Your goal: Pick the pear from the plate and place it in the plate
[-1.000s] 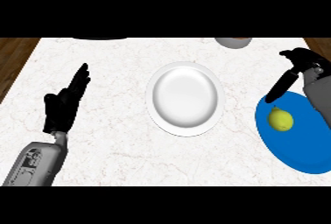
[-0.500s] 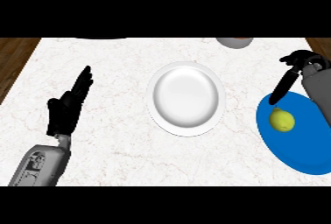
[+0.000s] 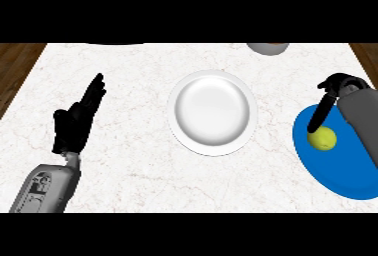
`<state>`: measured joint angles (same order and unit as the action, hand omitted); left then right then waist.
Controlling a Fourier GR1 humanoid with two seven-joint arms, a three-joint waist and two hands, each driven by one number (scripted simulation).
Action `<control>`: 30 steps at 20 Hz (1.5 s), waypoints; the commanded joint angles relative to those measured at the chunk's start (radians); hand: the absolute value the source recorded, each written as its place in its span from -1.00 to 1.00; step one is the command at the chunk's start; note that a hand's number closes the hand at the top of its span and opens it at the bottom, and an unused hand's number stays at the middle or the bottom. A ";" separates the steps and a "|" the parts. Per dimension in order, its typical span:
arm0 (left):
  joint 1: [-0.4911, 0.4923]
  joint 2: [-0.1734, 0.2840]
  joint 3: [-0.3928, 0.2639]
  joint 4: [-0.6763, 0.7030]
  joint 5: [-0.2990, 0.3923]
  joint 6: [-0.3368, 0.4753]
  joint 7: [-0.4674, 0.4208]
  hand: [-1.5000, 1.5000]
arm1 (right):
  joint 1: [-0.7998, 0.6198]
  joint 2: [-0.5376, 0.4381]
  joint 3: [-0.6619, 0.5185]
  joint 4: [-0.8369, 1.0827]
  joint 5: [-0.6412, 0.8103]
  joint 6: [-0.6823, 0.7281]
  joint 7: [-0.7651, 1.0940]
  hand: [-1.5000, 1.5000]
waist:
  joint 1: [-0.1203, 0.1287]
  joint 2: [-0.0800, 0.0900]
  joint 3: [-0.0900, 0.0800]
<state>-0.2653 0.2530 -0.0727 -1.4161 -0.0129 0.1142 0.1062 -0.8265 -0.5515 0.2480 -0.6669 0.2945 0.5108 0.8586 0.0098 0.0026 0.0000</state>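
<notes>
Lowered since earlier, right robot hand (image 3: 330,100) fingertips touch pear (image 3: 322,138) on blue plate (image 3: 319,162).

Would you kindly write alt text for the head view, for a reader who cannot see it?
The robot's right hand reaches down toward a yellow-green pear on a blue plate at the counter's right edge. A white plate sits mid-counter, and the left hand rests open at the left.

Yellow-green pear (image 3: 322,138) on blue plate (image 3: 332,170), counter's right edge. White plate (image 3: 212,112) mid-counter. Counter (image 3: 140,165) white marble, faint veins. Black hands (image 3: 76,120), grey forearms (image 3: 44,187). Brown wood floor (image 3: 16,65).
</notes>
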 commanded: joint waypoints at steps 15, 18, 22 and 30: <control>0.019 -0.034 0.051 0.031 -0.035 -0.062 -0.055 0.00 | 0.089 0.099 -0.071 0.118 0.152 -0.018 -0.045 -1.00 | -0.004 -0.001 0.000; 0.052 -0.037 0.043 -0.085 -0.051 -0.040 0.043 0.00 | 0.115 0.066 -0.067 0.121 0.198 -0.048 -0.168 1.00 | 0.001 -0.001 0.001; -0.039 -0.044 0.072 0.054 -0.047 -0.064 -0.009 0.00 | 0.172 0.030 -0.047 0.091 0.255 -0.081 -0.242 1.00 | -0.010 -0.001 0.000; -0.015 -0.070 0.079 0.035 -0.065 -0.067 -0.022 0.00 | 0.111 0.066 -0.094 0.193 0.347 -0.196 -0.304 1.00 | 0.000 0.000 0.000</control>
<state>-0.2736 0.1947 0.0029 -1.3799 -0.0730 0.0490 0.0786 -0.7195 -0.5064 0.1648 -0.5057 0.6005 0.3847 0.5845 0.0093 -0.0005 -0.0037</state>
